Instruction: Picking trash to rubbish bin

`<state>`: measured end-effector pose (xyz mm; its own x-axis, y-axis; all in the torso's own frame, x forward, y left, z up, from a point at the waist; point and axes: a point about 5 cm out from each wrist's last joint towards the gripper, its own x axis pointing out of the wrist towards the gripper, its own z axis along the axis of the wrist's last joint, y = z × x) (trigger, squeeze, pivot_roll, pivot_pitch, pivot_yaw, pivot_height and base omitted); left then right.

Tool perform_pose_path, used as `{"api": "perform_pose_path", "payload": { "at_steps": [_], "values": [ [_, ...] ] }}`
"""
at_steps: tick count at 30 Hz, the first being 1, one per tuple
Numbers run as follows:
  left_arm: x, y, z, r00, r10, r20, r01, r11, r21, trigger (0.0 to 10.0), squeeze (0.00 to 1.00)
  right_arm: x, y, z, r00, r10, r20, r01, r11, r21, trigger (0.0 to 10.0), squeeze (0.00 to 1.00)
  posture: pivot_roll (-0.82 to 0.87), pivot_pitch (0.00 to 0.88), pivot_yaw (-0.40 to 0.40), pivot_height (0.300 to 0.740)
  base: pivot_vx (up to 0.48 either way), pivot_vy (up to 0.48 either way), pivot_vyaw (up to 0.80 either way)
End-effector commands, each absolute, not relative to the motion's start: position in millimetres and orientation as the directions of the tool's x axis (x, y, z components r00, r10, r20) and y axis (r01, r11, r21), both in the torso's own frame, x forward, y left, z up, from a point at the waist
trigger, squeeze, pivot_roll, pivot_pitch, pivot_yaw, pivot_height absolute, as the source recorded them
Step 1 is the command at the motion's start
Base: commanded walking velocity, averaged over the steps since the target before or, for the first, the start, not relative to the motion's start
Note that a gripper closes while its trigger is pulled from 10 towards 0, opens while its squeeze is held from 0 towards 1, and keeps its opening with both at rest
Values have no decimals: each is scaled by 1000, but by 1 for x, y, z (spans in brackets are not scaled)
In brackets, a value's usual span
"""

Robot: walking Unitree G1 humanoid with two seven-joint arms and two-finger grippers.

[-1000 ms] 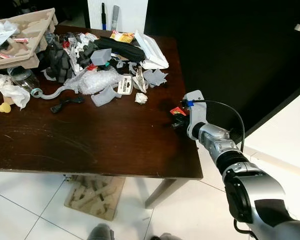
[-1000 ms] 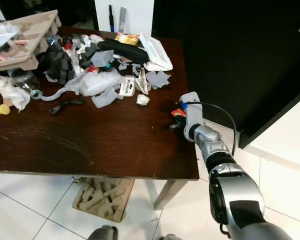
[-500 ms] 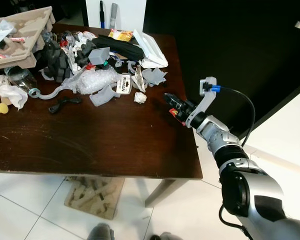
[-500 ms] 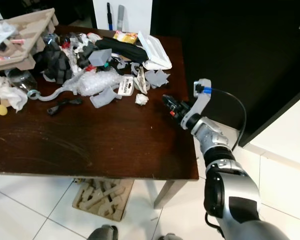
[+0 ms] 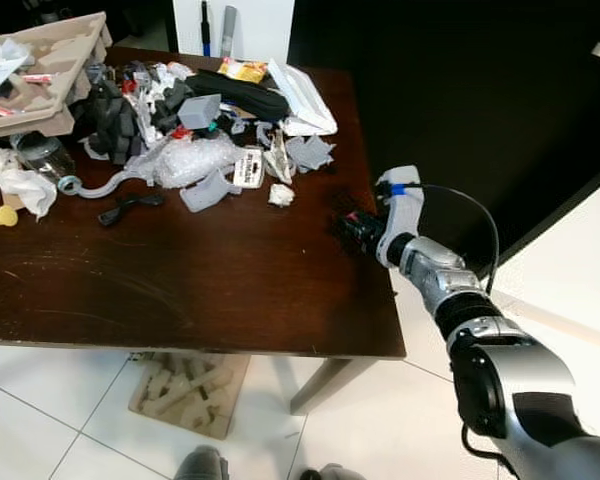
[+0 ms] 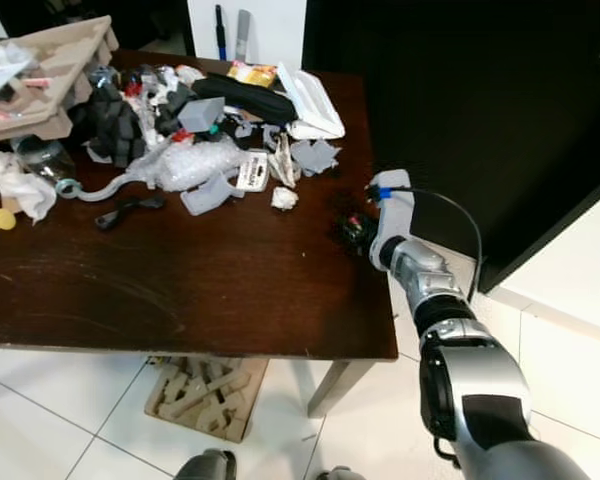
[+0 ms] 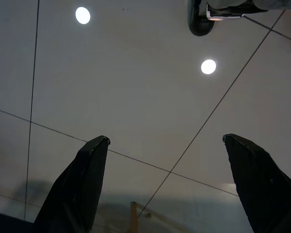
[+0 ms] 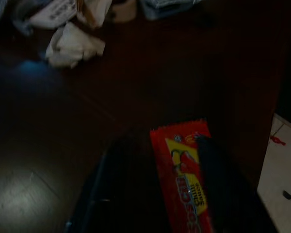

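Dark brown polished wood makes up the table, and everything here can be placed against it. Near its right edge, about halfway along, the right gripper hangs low over the wood at the end of the silver arm. The right wrist view looks down its two black fingers, which stand a little apart with a red and yellow sauce sachet lying between them. One finger overlaps the sachet's edge, but whether the pair is actually pinching it cannot be told. In the head views the sachet shows as a small red speck at the fingertips.

Just inward from the gripper, a small crumpled white paper ball sits alone on the bare wood. Beyond it, across the table's far half, lies a heap of rubbish: a clear bubble-wrap bundle, grey plastic scraps, a long black pouch and a white foam tray. At the far left corner rests a beige moulded pulp carton, with a crumpled white tissue just in front of it.

Under the table, a pale cardboard insert lies on the white tiled floor.

The left gripper hangs idle, its fingers spread wide over pale tiles.
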<state>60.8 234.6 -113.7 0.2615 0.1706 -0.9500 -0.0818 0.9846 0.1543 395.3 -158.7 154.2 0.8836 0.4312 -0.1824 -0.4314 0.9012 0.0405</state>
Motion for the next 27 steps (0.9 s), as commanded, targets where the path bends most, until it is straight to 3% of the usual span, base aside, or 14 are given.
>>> {"api": "perform_pose_path", "payload": {
  "at_steps": [1, 22, 27],
  "values": [
    [48, 232, -116, 220, 161, -962, -78, 986, 147, 10000, 0, 391, -164, 143, 877, 427, -221, -429, 902, 44, 10000, 1000, 268, 176, -96, 740, 0, 0, 0],
    [43, 227, -118, 214, 148, -966, -69, 988, 136, 10000, 0, 391, -176, 147, 893, 417, -169, -412, 909, 61, 10000, 1000, 262, 206, -94, 740, 0, 0, 0],
    [34, 226, -119, 197, 147, -969, -68, 988, 136, 10000, 0, 391, -191, 147, 915, 335, -225, -348, 937, -22, 10000, 1000, 263, 222, -95, 740, 0, 0, 0]
  ]
}}
